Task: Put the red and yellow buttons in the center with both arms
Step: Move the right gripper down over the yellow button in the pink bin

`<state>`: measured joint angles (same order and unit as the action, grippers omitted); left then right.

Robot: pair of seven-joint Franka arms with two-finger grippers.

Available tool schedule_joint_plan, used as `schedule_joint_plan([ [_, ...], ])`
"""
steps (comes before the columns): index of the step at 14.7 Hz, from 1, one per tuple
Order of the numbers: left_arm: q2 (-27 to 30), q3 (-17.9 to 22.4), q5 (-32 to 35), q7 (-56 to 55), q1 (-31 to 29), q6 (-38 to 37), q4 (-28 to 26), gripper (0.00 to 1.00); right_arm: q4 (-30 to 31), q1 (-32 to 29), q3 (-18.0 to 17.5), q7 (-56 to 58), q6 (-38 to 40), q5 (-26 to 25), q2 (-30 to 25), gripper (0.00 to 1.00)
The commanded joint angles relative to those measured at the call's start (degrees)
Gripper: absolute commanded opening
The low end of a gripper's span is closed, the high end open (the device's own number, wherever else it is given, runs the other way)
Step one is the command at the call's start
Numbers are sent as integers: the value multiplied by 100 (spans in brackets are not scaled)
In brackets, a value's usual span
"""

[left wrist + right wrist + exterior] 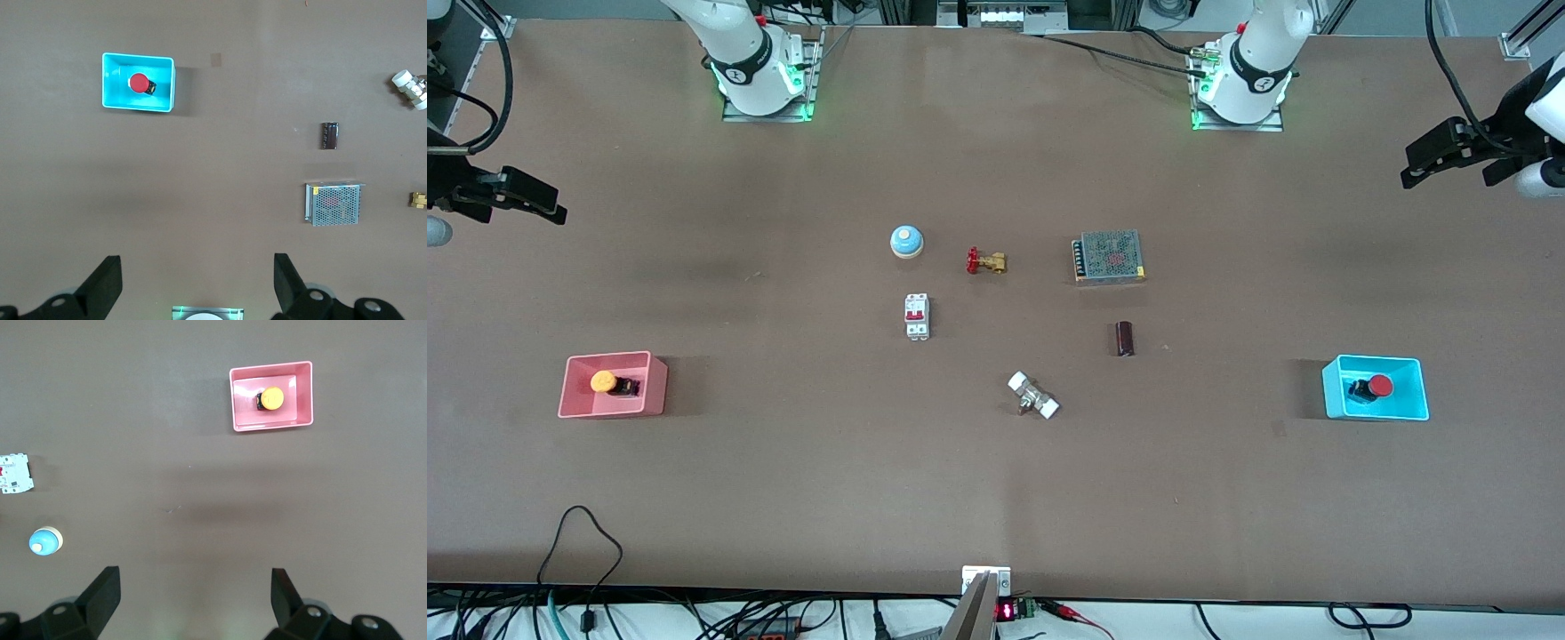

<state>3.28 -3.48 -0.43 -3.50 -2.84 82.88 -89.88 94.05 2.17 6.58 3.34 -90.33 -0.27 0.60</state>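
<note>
so nothing is lifted yet — both arms hang high at the table's ends with their jaws spread wide and holding nothing. the left gripper [197,283] is up over bare tabletop near its own end, and the red button [1373,387] lies on its side in the cyan bin [1332,389], lower down the table toward the front camera from that gripper. the right gripper [195,603] mirrors it at the other end, with the yellow button [609,382] tipped over in the pink bin [571,391].

to do the pick well, i'd judge each gripper should come straight down over its bin, centred on the black body rather than the round cap — the cap looks likely to slip out of a pinch. the bin walls sit close, so the fingers want turning to clear them. the centre [996,338] is crowded by the breaker [917,316], the brass valve [986,261] and the white fitting [1033,396]; pick bare spots between them.
</note>
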Motion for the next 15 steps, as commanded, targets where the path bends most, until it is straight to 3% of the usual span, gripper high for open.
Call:
schedule_joint_plan([
  [1, 129, -30, 140, 112, -23, 88, -92, 100, 183, 12, -16, -97, 33, 53, -165, 100],
  [6, 94, -21, 140, 112, -15, 88, -48, 100, 149, -15, -7, -9, -80, 1, 62, 100],
  [15, 67, -21, 131, 103, -15, 35, 5, 100, 17, -348, 45, -9, -2145, -369, 1942, 100],
])
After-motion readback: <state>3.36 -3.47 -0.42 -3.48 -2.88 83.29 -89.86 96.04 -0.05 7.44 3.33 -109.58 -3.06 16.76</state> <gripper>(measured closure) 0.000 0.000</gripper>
